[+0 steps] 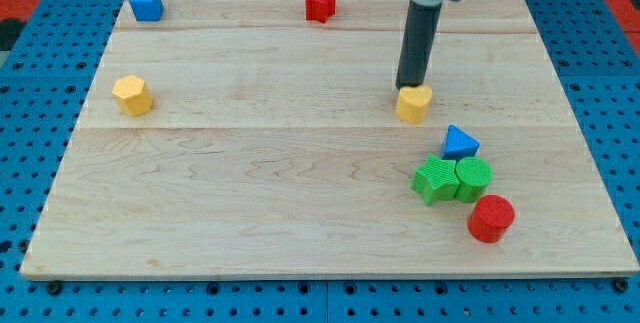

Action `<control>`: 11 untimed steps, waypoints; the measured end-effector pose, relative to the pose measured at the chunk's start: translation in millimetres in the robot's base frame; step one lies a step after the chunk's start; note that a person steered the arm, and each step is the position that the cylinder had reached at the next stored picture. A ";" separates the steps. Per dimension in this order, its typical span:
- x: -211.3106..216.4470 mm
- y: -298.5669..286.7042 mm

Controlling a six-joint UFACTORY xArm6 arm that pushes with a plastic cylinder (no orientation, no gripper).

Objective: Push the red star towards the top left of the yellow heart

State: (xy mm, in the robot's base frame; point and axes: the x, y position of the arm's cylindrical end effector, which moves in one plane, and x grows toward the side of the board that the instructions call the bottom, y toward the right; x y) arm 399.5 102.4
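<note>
While the red star [320, 3] sits small, glossy and jagged at the wooden board's [250, 203] top edge, the rod's tip [410, 87] touches the yellow heart [414, 103], well to the star's lower right. No pincer exists here, only a plain dark rod.

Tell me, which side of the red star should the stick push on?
There's no gripping, only pushing. The red star sits at the view's top, left of the yellow heart, where my tip rests. Probably touch the star's upper left side and nudge it down and right, towards the heart's top left.
</note>
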 end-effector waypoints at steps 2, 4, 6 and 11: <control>43.9 -1.6; -37.3 11.1; -176.6 3.3; -102.1 -99.0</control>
